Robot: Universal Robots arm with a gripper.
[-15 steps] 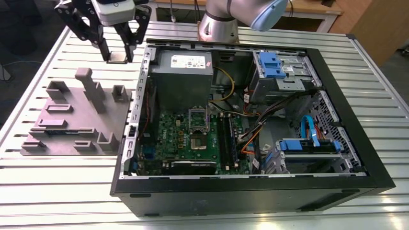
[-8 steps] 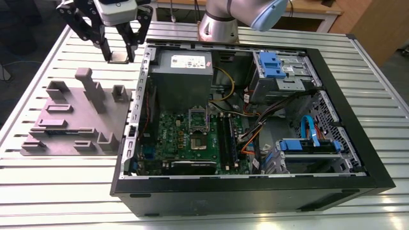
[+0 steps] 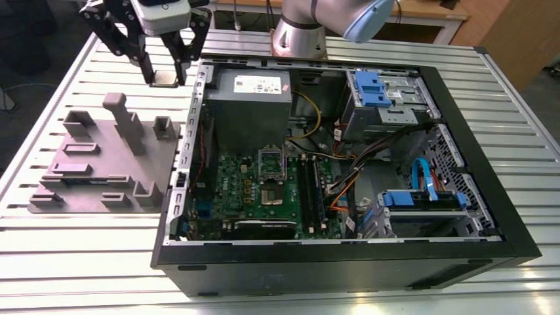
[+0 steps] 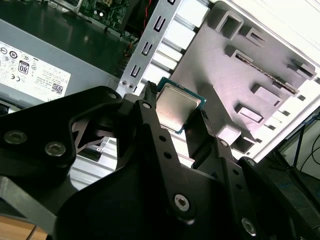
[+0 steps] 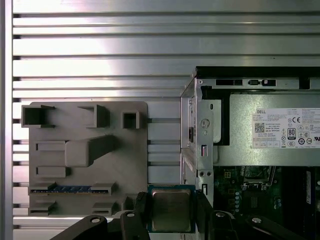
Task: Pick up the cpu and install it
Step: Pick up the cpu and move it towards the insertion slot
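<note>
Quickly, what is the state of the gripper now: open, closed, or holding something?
Gripper: closed, holding the cpu.

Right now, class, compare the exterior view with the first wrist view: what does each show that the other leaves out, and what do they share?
The exterior view adds the arm's base, the blue drive cages, the loose cables and the full outline of the open case. The first wrist view adds the chip's shiny square top, seen flat-on with its green edge. Both share the gripper shut on the chip, the grey holder block, the power supply and the slatted table.
</note>
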